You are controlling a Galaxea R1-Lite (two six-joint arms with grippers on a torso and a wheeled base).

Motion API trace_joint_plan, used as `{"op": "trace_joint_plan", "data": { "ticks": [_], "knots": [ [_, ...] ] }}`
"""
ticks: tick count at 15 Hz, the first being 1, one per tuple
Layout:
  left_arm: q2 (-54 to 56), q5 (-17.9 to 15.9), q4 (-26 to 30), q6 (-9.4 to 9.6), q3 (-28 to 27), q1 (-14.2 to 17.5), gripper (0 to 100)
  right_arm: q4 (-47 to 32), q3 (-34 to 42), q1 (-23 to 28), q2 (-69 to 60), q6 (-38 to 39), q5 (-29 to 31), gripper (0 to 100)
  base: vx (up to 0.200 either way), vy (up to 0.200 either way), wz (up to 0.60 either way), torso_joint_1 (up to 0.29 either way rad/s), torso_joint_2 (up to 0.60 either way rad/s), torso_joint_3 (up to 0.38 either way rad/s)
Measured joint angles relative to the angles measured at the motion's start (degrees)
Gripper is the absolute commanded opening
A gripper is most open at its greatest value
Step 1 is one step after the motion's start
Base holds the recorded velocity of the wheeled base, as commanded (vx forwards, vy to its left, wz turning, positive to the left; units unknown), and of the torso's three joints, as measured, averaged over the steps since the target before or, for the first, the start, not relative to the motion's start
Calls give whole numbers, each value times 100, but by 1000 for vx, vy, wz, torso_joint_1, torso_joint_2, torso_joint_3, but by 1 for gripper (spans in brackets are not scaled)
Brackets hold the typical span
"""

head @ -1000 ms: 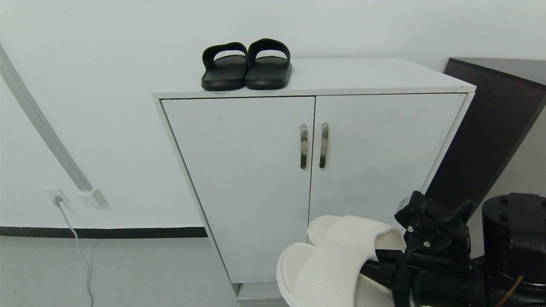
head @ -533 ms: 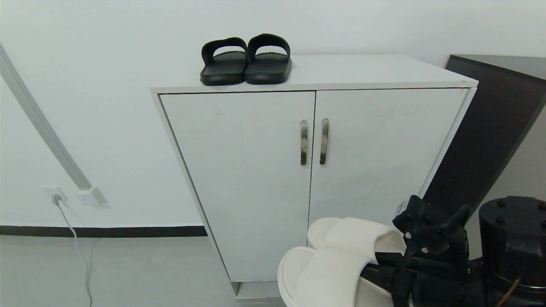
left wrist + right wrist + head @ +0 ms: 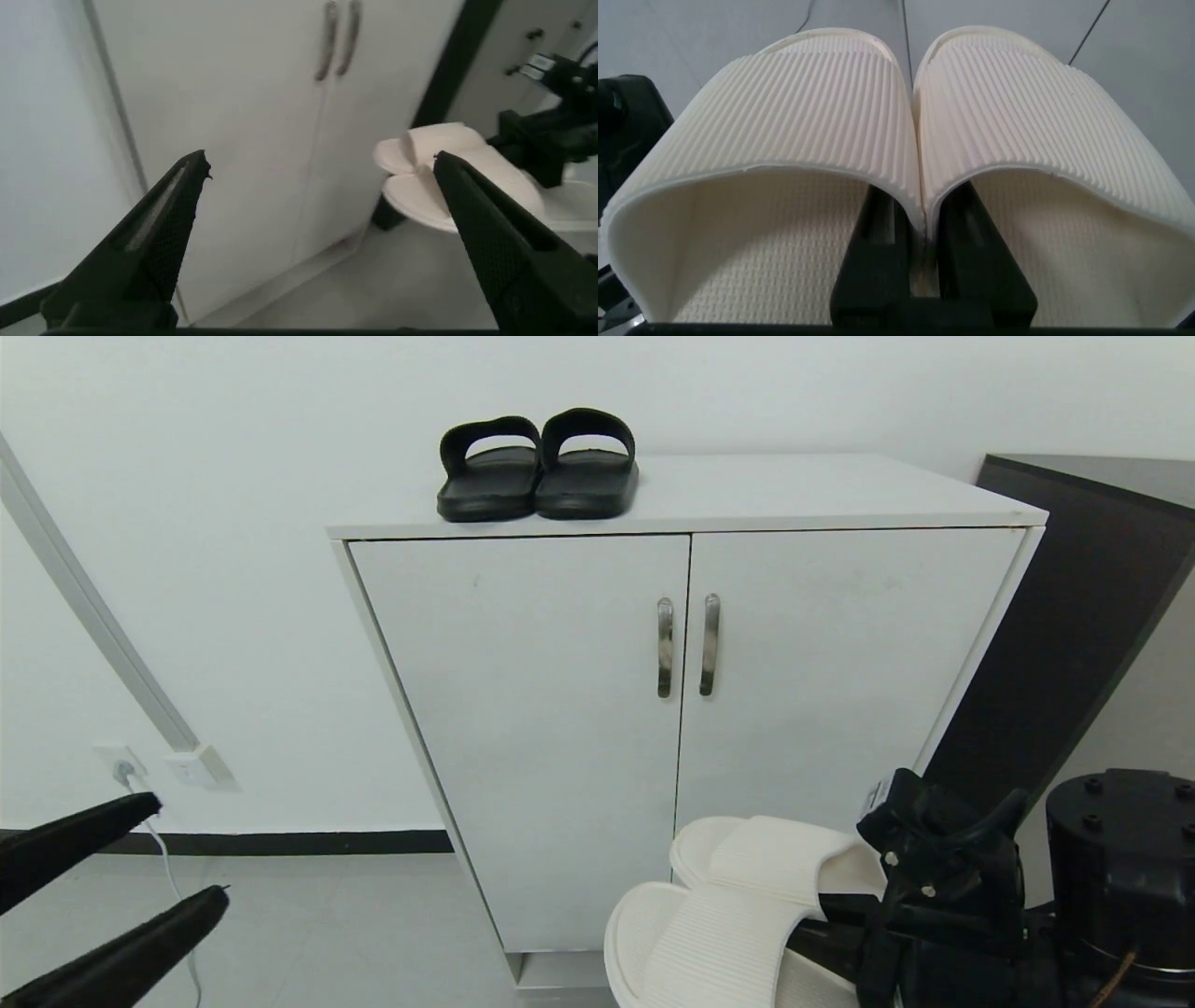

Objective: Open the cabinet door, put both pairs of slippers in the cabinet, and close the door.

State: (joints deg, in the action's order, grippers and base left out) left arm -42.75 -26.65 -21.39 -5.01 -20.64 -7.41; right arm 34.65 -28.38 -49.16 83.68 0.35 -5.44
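Currently we see the cabinet [image 3: 523, 737] w/ both doors shut, its two metal handles [image 3: 664, 647] upright and side by side at the centre seam; the black slippers [image 3: 539, 467] sit as a pair on the cabinet top, towards its left end, heels facing us, touching each other. Our right gripper [image 3: 922, 266] holds the white slippers [image 3: 738, 905] low in front of the right door, toes pointing left; its jaws are clamped on the two adjoining inner sides, pinching the pair together, one finger under each ribbed strap. Our left gripper [image 3: 191, 847] hangs at the lower left, well apart from the cabinet, jaws wide apart w/ nothing btwn them; in the left wrist view the cabinet front and the white pair show beyond its tips. Behind it a wall socket [image 3: 119, 767] w/ a grey cable [image 3: 173, 887] running down to the floor; a dark unit [image 3: 1074, 616] stands just beside the cabinet's right side.
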Motion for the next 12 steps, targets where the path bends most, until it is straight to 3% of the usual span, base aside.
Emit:
{"op": "trace_joint_plan", "data": {
  "ticks": [3,5,8,12],
  "knots": [
    [-697,188,-380,134,-196,-796,100,-2,10,-33,11,5,2,0,0,0,0,0,0,0],
    [-1303,686,-931,255,-290,-1342,100,0,22,-37,30,2,2,0,0,0,0,0,0,0],
    [-2254,1319,-2042,290,-422,-2122,100,4,27,-37,52,0,0,0,0,0,0,0,0,0],
    [-3021,1370,-2224,204,-883,-2690,100,4,27,-41,72,2,0,0,0,0,0,0,0,0]
  ]
}}
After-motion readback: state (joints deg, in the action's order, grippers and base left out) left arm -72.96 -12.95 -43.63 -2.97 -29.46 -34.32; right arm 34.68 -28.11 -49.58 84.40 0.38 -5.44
